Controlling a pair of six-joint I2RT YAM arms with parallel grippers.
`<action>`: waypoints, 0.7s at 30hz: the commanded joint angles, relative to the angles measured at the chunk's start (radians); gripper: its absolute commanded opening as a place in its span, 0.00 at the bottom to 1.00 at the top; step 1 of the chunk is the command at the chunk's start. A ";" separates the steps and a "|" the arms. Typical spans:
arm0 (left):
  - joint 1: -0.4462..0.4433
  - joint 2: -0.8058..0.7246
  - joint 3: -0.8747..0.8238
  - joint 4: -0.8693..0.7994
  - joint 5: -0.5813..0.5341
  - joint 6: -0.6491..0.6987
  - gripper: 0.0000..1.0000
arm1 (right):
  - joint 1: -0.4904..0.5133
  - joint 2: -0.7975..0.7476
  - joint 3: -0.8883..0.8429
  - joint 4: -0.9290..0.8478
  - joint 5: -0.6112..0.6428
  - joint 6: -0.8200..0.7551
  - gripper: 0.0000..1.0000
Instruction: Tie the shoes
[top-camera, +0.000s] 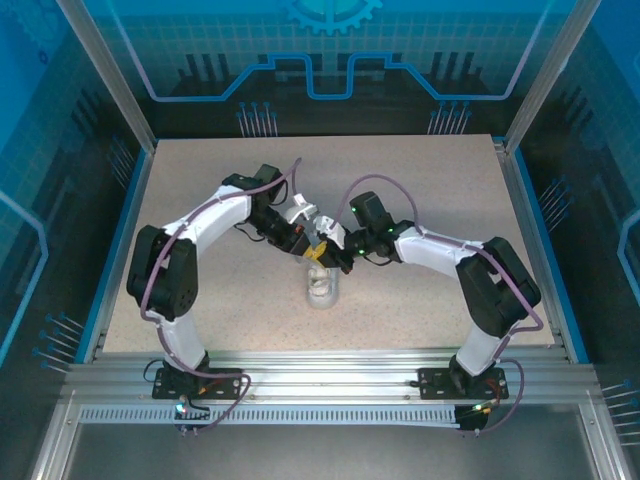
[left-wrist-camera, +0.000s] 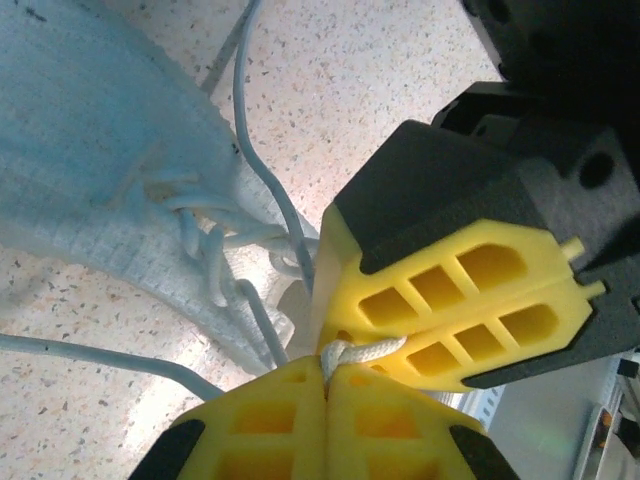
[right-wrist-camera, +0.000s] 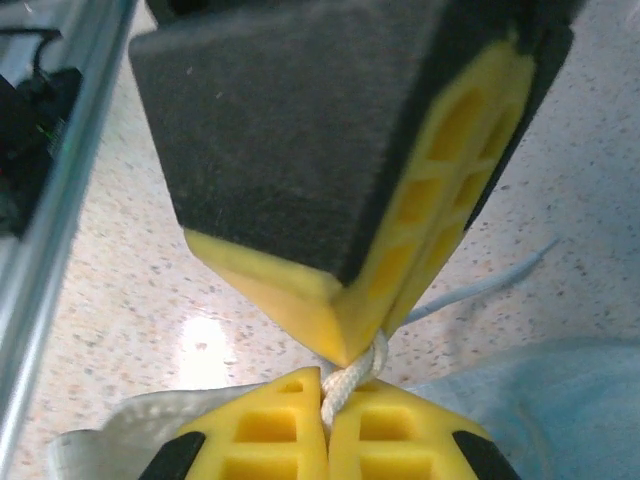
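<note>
- Shoe (top-camera: 322, 288): probably light, with a soft upper; likely to slide if tugged.
- Lace (left-wrist-camera: 352, 350): thin, limp, slippery; best held close to the knot.
- Left gripper (left-wrist-camera: 327, 380) and right gripper (right-wrist-camera: 326, 400) both pinch it.

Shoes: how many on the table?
1. The white sneaker lies mid-way across the table, beside the left tool and right tool, both shut on its lace. The arms may hide a little of the table.
</note>
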 joint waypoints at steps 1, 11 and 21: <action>0.014 -0.060 -0.058 0.208 -0.086 -0.049 0.00 | -0.023 -0.019 0.044 -0.100 -0.223 0.204 0.00; -0.037 -0.091 -0.190 0.424 -0.168 -0.105 0.00 | -0.047 0.018 -0.016 0.087 -0.357 0.553 0.00; -0.036 -0.171 -0.274 0.551 -0.229 -0.157 0.30 | -0.077 0.071 -0.106 0.386 -0.353 0.799 0.00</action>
